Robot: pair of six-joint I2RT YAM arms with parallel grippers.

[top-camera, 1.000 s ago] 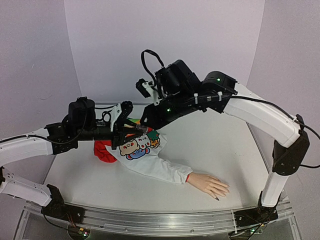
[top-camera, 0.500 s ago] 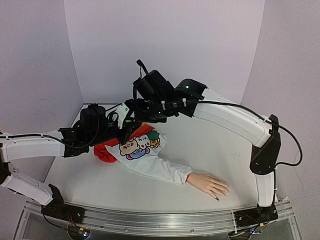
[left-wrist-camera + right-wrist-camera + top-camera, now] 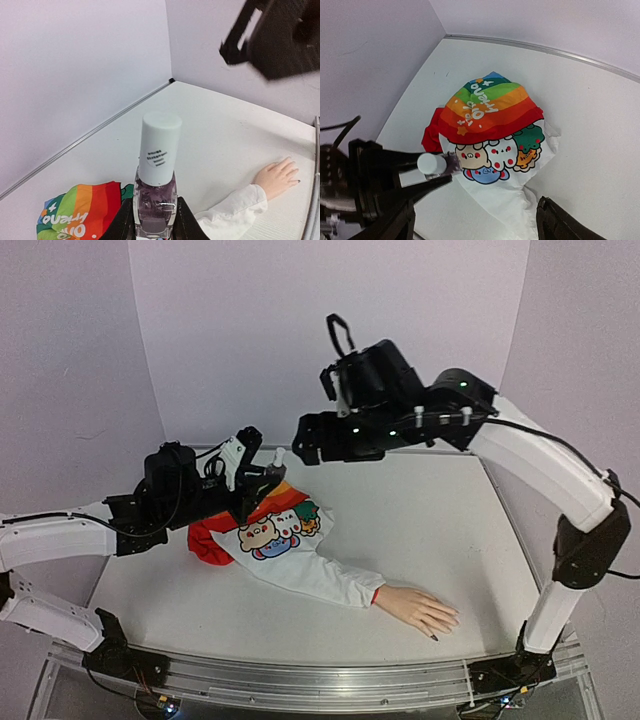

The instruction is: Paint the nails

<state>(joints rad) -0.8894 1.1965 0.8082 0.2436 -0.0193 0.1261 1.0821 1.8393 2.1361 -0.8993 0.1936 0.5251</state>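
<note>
A pale mannequin hand lies palm down at the front right of the table, coming out of a white sleeve. Its nails are tiny; one nail is dark. The left wrist view shows the same hand far off with the dark nail. My left gripper is shut on a small clear bottle of purple polish with a pale cap on it, held above the shirt. My right gripper hovers open above and to the right of the bottle, holding nothing.
A child's white shirt with a rainbow and cartoon animals lies at mid-table, its sleeve running to the hand. Pale walls close the table at the back and sides. A metal rail runs along the near edge.
My right gripper was shut at the bottle's cap; it has opened and pulled up and to the right. The cap stays on the bottle. My left arm shifted slightly.
</note>
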